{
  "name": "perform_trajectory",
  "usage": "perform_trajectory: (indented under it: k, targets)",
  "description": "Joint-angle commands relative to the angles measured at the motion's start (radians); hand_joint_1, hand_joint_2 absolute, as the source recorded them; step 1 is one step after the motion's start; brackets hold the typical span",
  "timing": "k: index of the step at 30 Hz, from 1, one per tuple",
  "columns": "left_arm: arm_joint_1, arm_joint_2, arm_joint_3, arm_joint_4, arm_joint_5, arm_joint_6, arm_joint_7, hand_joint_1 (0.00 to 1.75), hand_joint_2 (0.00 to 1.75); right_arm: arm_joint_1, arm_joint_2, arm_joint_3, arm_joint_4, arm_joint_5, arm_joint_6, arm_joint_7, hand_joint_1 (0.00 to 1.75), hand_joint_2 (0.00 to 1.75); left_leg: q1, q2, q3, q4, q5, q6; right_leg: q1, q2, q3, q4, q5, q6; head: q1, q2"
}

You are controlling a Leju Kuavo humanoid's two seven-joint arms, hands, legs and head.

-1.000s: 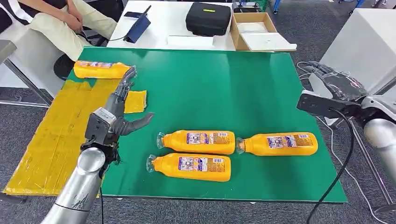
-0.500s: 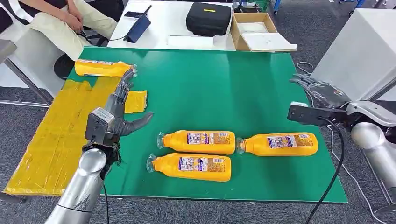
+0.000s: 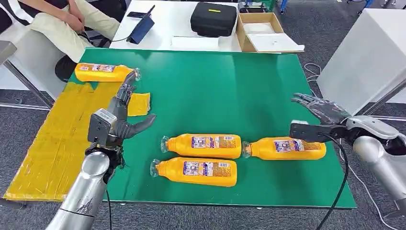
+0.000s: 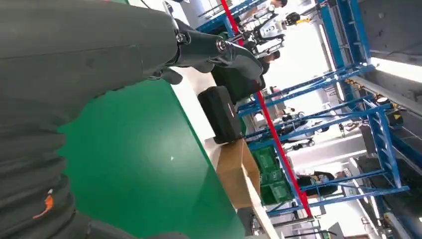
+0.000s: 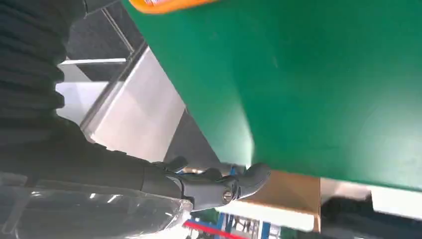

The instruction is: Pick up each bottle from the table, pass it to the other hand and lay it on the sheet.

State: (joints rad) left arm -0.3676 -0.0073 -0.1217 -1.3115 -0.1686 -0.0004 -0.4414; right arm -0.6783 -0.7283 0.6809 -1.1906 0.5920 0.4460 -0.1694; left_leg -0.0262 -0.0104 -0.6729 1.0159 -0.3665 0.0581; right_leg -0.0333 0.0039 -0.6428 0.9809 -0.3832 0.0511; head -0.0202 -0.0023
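Three orange bottles lie on the green table: one in the middle, one nearer the front edge, one to the right. Another orange bottle lies at the far end of the yellow sheet, its cap end over the green. My left hand hovers open over the sheet's edge, fingers stretched toward that bottle, holding nothing. My right hand is open just behind the right bottle, fingers spread, touching nothing. In the right wrist view its fingers stand off the table edge.
A white table behind holds a black case, a cardboard box and a dark blue pouch. A seated person is at the far left. A white cabinet stands to the right. A black cable hangs from my right arm.
My right hand has swung in from beyond the table's right edge, down toward the right bottle. My left hand has stayed near the bottle on the sheet.
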Motion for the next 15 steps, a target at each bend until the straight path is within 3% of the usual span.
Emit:
perform_trajectory:
  k: [1,4,5,6,10,15]
  targets:
    - [-0.059,-0.016,0.021,0.115,0.01,-0.005,0.002,0.0,1.75,0.01,-0.032,0.044,0.005,-0.017,0.015,0.001,0.0,1.75,0.001,-0.002,0.003,0.0,-0.001,-0.004,0.001,-0.002,0.004,-0.001,-0.001,-0.003,0.0,0.0]
    - [-0.059,-0.016,0.021,0.115,0.01,-0.005,0.002,0.0,1.75,0.01,-0.032,0.044,0.005,-0.017,0.015,0.001,0.0,1.75,0.001,0.0,0.003,0.0,-0.001,-0.003,0.001,-0.001,0.003,-0.001,-0.001,-0.003,0.0,0.0]
    - [-0.059,-0.016,0.021,0.115,0.01,-0.005,0.002,0.0,1.75,0.01,-0.032,0.044,0.005,-0.017,0.015,0.001,0.0,1.75,0.002,0.0,0.009,-0.001,-0.003,-0.008,0.003,-0.001,0.01,-0.002,-0.003,-0.006,0.0,0.0]
    - [-0.063,-0.016,0.022,0.124,0.014,-0.005,0.002,0.0,1.75,0.009,-0.031,0.044,0.005,-0.019,0.015,0.006,0.0,1.75,0.001,0.001,0.004,0.0,-0.001,-0.004,0.001,0.0,0.004,-0.001,-0.001,-0.003,0.0,0.0]
    - [-0.071,-0.01,0.03,0.147,0.024,-0.002,0.002,0.0,1.75,0.053,-0.036,0.019,0.014,-0.023,-0.014,0.019,0.0,1.75,0.003,0.001,0.01,-0.001,-0.004,-0.008,0.003,-0.001,0.011,-0.003,-0.003,-0.006,0.0,0.0]
    - [-0.079,-0.01,0.04,0.181,0.032,0.0,0.0,0.0,1.75,0.092,-0.022,-0.01,0.051,-0.002,-0.056,0.035,0.0,1.75,0.002,0.0,0.007,-0.001,-0.002,-0.005,0.003,-0.001,0.008,-0.003,-0.001,-0.004,0.0,0.0]
